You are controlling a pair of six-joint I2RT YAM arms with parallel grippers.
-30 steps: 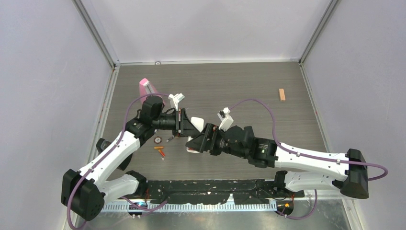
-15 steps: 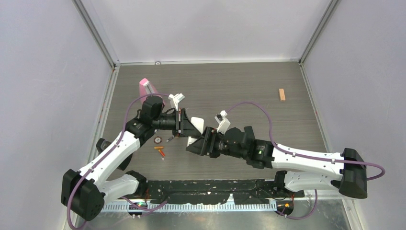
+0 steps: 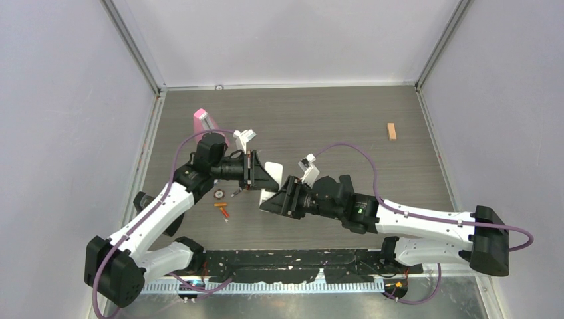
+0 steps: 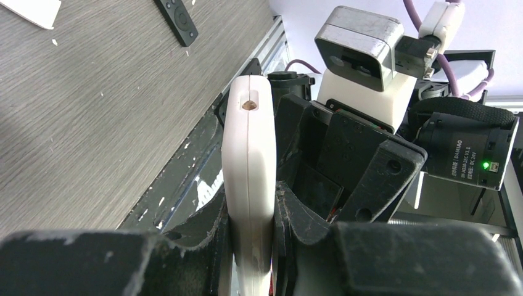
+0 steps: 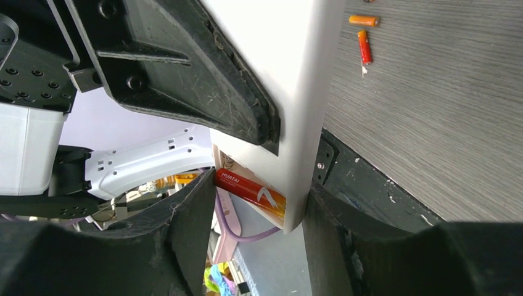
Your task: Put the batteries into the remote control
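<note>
My left gripper [image 4: 250, 216] is shut on a white remote control [image 4: 248, 154], holding it on edge above the table [image 3: 346, 133]. In the right wrist view an orange-red battery [image 5: 250, 190] sits tilted in the remote's [image 5: 296, 92] open end, one tip sticking out. My right gripper [image 5: 259, 209] closes across that end. One finger touches the battery's protruding tip and the other rests against the remote's far side. Two more batteries [image 5: 363, 20] [image 5: 364, 47] lie loose on the table, and they also show left of the grippers [image 3: 223, 209] in the top view.
A pink remote [image 3: 202, 119] lies at the back left and a tan wooden block [image 3: 392, 131] at the back right. A small round disc [image 3: 219, 193] sits near the loose batteries. A black remote [image 4: 176, 21] lies on the table in the left wrist view.
My right gripper has shifted slightly left onto the remote's end and its jaws have narrowed around the battery and remote. The left arm has held still.
</note>
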